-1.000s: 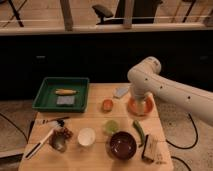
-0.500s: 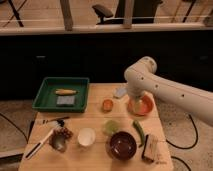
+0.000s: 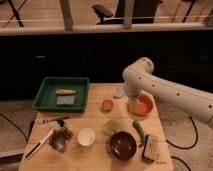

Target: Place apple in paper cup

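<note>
The apple (image 3: 107, 104) is a small orange-red round thing on the wooden table (image 3: 95, 118), just left of the orange bowl (image 3: 144, 105). The paper cup (image 3: 86, 136) is white and stands upright near the table's front, left of the dark maroon bowl (image 3: 122, 145). My white arm reaches in from the right and bends down. The gripper (image 3: 132, 105) hangs at the orange bowl's left rim, about a hand's width right of the apple. It holds nothing that I can see.
A green tray (image 3: 46, 101) at the back left holds a yellow item (image 3: 66, 91) and a grey sponge (image 3: 65, 100). A grey object (image 3: 120, 92) lies behind the apple. A pale green thing (image 3: 111, 127), a green vegetable (image 3: 138, 131), a packet (image 3: 150, 148), a metal cup (image 3: 57, 143) and a utensil (image 3: 38, 145) lie at the front.
My arm has swung a little to the left, bringing the gripper from over the orange bowl to its left rim, closer to the apple. The objects have not moved.
</note>
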